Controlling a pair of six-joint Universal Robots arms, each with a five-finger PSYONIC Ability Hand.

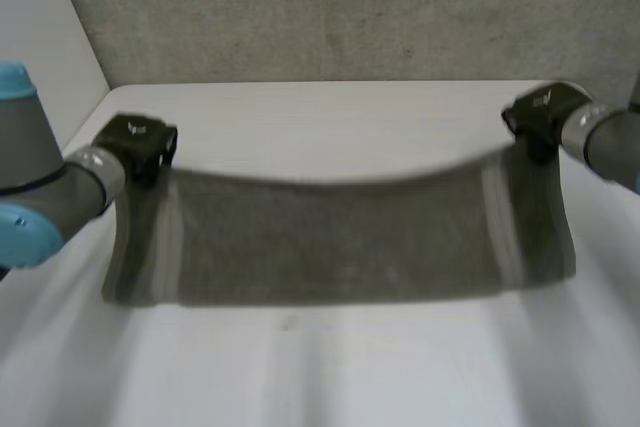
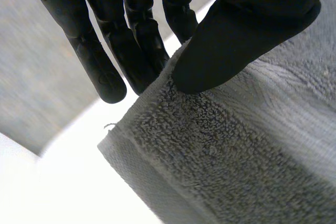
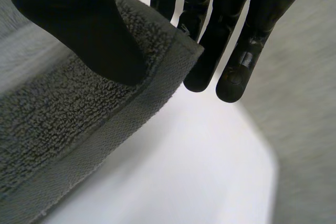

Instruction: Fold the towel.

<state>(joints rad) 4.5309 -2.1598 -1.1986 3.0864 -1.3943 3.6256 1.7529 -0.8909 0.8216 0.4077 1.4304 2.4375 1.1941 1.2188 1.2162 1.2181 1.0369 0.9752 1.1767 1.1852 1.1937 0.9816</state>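
A grey towel [image 1: 340, 237] hangs stretched between my two hands above the white table [image 1: 330, 367], sagging a little in the middle, its lower edge near the tabletop. My left hand [image 1: 140, 147] pinches the towel's upper left corner: in the left wrist view the thumb [image 2: 247, 30] presses the terry cloth [image 2: 220, 156] against the fingers [image 2: 131, 45] behind it. My right hand [image 1: 540, 117] pinches the upper right corner the same way, thumb [image 3: 84, 35] on top of the towel [image 3: 58, 129], fingers [image 3: 231, 51] behind the hem.
A grey fabric wall [image 1: 330, 7] stands behind the table's far edge. The table's left edge [image 1: 85, 112] runs close by my left arm [image 1: 40, 187]. Bare tabletop lies in front of the towel.
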